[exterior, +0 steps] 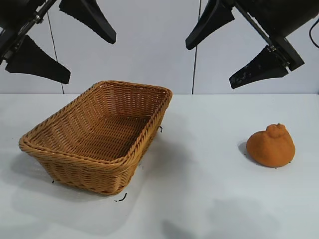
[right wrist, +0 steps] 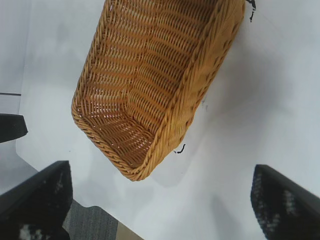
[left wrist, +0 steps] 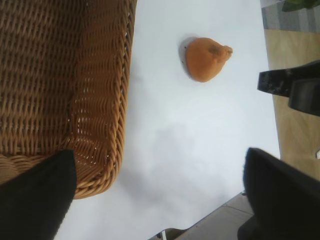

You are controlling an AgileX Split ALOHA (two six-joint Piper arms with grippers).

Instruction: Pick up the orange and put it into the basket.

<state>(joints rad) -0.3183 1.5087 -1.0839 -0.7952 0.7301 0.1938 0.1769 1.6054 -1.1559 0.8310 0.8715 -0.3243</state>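
The white table (exterior: 209,199) spreads under me, the biggest thing here, with a pale wall behind it. On its left half, as the exterior camera sees it, sits the wicker basket (exterior: 99,134), tan-brown, rectangular, with sloping woven sides and a braided rim; nothing lies inside it. A few small black marks on the tabletop sit near its corners.

My two arms hang above the table, both tilted downward. My left gripper (exterior: 62,42) is high at the upper left, toward the near side of the basket, its two black fingers spread wide with nothing between them. From its wrist camera I look down on a corner of the basket (left wrist: 65,90) and, well apart across bare table, the orange (left wrist: 205,57).

My right gripper (exterior: 234,47) hangs at the upper right, its fingers likewise spread wide and holding nothing. Its wrist camera takes in the basket (right wrist: 150,85) from above.

The orange (exterior: 271,146), matte, lumpy, with a knobby bump on top, rests on the table at the right side, below my right gripper and well apart from the basket.
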